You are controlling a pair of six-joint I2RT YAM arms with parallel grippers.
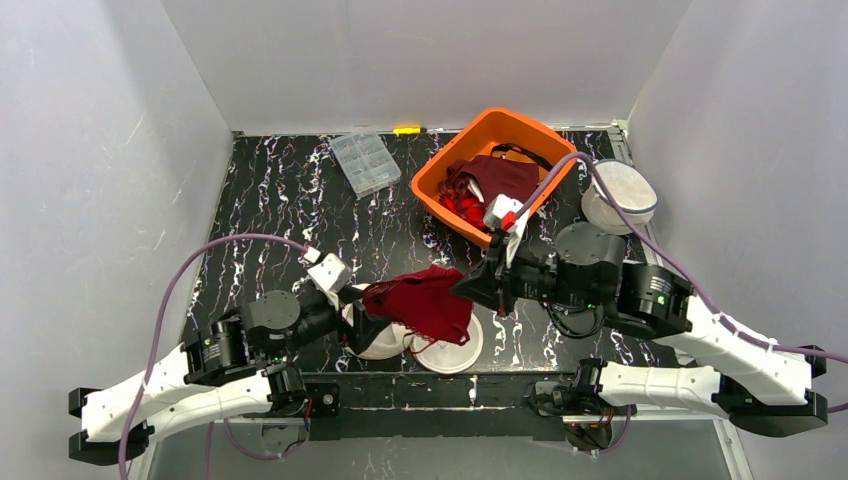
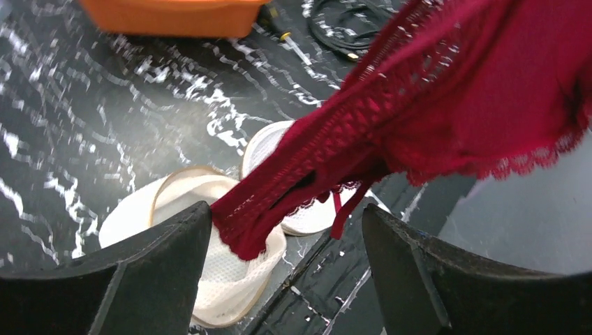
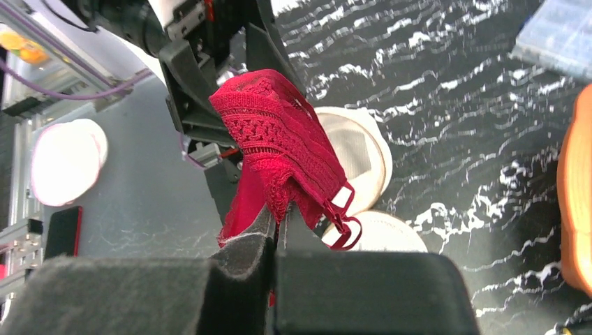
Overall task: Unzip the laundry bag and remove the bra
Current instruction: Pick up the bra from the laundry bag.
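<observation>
I judged it nearly done — bra (image 1: 425, 300) out of the opened bag (image 1: 452, 356), pinched in my right fingers (image 3: 241, 255), left fingers (image 2: 160, 258) spread open around its end.

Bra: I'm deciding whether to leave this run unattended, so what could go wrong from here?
1. Only the shut right end effector pinches the bra, at one edge; it could slip free.
2. Its lace band hangs inside the open left end effector and might snag there.
3. A strap loop dangles near the laundry bag and may drag it.
</observation>
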